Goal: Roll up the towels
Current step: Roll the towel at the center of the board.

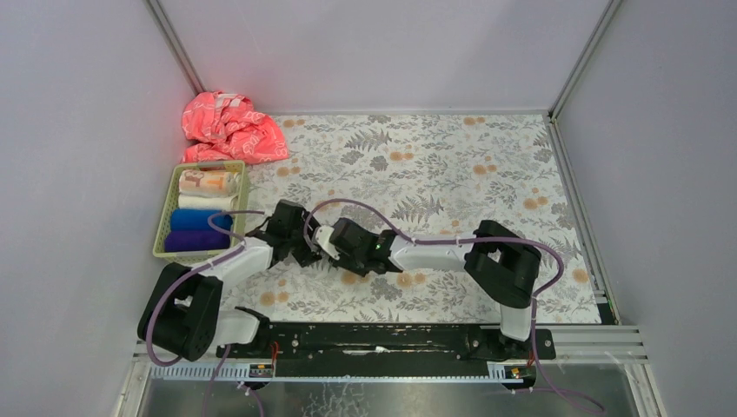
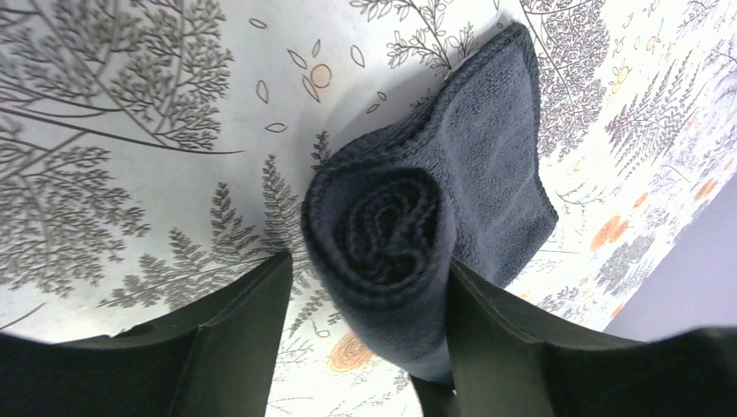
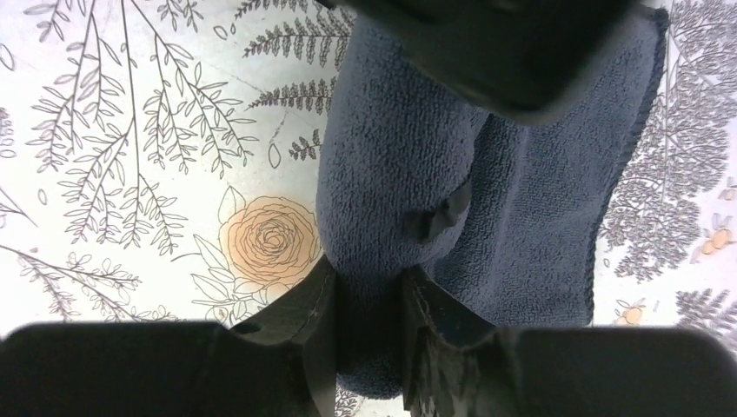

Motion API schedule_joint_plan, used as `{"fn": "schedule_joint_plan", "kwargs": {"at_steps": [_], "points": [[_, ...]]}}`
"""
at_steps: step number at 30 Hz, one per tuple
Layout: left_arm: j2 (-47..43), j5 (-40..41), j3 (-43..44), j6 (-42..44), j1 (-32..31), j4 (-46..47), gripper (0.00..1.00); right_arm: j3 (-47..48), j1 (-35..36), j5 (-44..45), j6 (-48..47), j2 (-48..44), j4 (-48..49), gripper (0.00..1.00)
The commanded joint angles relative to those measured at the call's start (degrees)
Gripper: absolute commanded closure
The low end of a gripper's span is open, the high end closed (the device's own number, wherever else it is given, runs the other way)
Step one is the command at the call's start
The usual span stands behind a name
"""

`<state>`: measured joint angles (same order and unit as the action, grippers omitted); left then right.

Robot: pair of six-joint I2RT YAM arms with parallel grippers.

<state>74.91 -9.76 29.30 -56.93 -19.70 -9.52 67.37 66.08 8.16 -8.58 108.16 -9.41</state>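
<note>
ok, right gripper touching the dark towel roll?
Touching. The right wrist view shows the right gripper closed around the dark towel roll, both fingers pressed into the cloth.

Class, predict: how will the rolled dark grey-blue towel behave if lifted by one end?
Likely floppy: the dark grey-blue towel is soft terry, so its free end would sag. Its loose flat tail suggests it may unroll. Its fuzzy pile probably resists slipping.

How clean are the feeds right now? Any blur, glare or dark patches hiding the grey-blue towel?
Left wrist: the dark grey-blue towel is sharp, its spiral end sunk in shadow; the fingers are soft black. Right wrist: towel pile crisp, fingers blurred. Top external: even light, no glare; the black arms merge over the towel, and the pink cloth looks oversaturated.
</note>
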Motion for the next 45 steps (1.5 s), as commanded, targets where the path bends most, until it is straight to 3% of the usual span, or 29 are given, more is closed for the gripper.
{"fn": "schedule_joint_plan", "kwargs": {"at_steps": [1, 4, 9, 13, 19, 23, 25, 28, 31, 34, 37, 45], "points": [[-3.28, 3.38, 0.15, 2.48, 1.28, -6.46, 0.32, 1.32, -5.49, -19.67, 4.62, 1.98, -5.18, 0.77], [-7.2, 4.05, -0.09, 1.93, 1.93, -8.32, 0.24, 3.13, -10.35, -33.08, 7.34, 3.56, -7.52, 0.81], [-12.1, 3.77, 0.11, 1.81, 2.14, -10.34, 0.22, 6.32, -15.25, -50.22, 12.26, 8.75, -9.54, 0.84], [-13.65, 1.01, -0.97, 0.27, 2.12, -8.85, 0.22, 3.52, -18.84, -63.62, 21.96, 11.23, -1.39, 0.84], [-11.07, -2.48, -2.42, -0.96, 1.83, -4.51, 0.24, -4.27, -24.02, -71.08, 41.0, 13.15, 17.55, 0.8], [-7.63, -2.68, -2.4, -1.34, 0.64, -1.98, 0.31, -6.99, -25.99, -71.52, 47.34, 15.01, 22.67, 0.77], [-5.6, -2.46, -2.33, -1.42, 0.33, -0.77, 0.36, -7.05, -26.43, -69.81, 46.17, 14.9, 20.04, 0.76], [-2.45, -2.18, -2.15, -1.09, 0.12, 0.57, 0.4, -5.21, -26.45, -63.46, 39.2, 12.16, 11.02, 0.64], [-0.32, -1.65, -2.1, -0.4, 0.06, 0.43, 0.47, -4.63, -26.32, -54.51, 33.46, 5.89, 5.13, 0.54], [-0.28, -0.56, -3.13, -0.36, -0.03, -0.07, 0.48, -4.29, -25.1, -44.29, 27.41, -2.18, 0.2, 0.47], [-0.58, 0.66, -4.24, -0.38, 0.04, -0.62, 0.48, -3.75, -21.34, -32.54, 20.98, -7.66, -3.14, 0.4], [0.7, 0.89, -4.44, -0.3, 1.41, -1.04, 0.47, -5.07, -6.11, -8.31, 8.44, -13.81, -0.74, 0.34]]}}
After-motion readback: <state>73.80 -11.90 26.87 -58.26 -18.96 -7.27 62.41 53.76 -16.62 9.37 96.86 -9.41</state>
